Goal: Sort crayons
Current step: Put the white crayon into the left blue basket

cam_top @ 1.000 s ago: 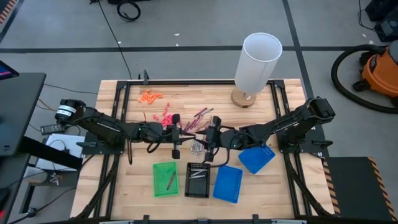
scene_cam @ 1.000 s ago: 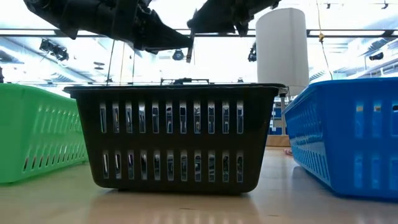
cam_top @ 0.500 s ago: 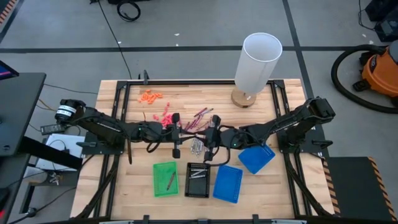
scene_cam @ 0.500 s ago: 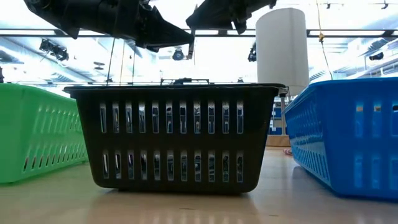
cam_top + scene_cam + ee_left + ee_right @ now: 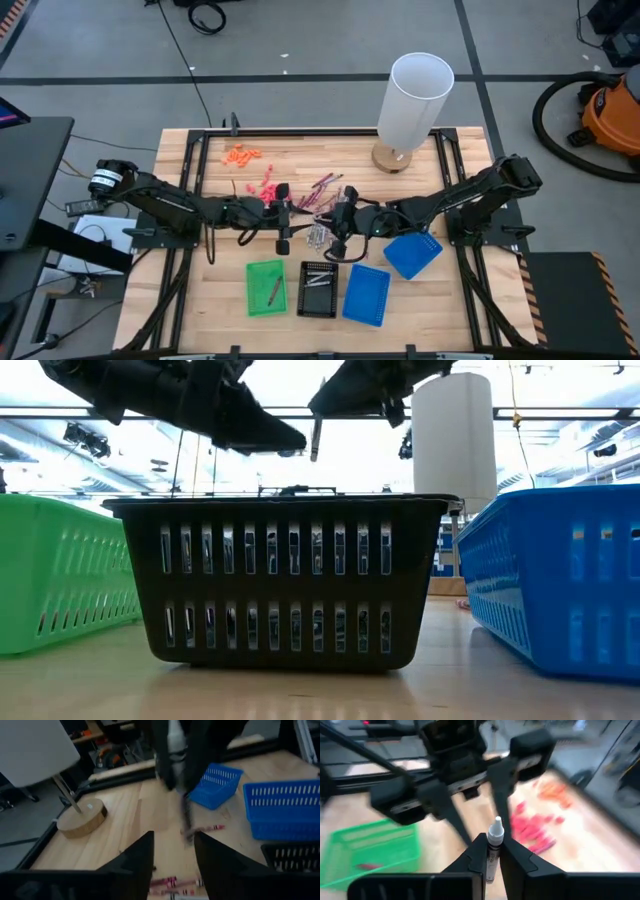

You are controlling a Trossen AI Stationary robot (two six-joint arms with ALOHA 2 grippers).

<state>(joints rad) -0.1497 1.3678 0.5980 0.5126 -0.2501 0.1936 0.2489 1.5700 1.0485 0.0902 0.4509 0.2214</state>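
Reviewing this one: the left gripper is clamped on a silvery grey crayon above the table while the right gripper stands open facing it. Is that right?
The arms are swapped. The right wrist view shows the right gripper shut on the silvery grey crayon, tip pointing at the other arm. The left wrist view shows the left gripper with its fingers apart and nothing between them, above the wooden table.

Overhead, table-level, two facing wrist views; black basket (image 5: 318, 287) shared.

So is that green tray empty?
No. The green tray holds one dark crayon, lying on its floor in the high view.
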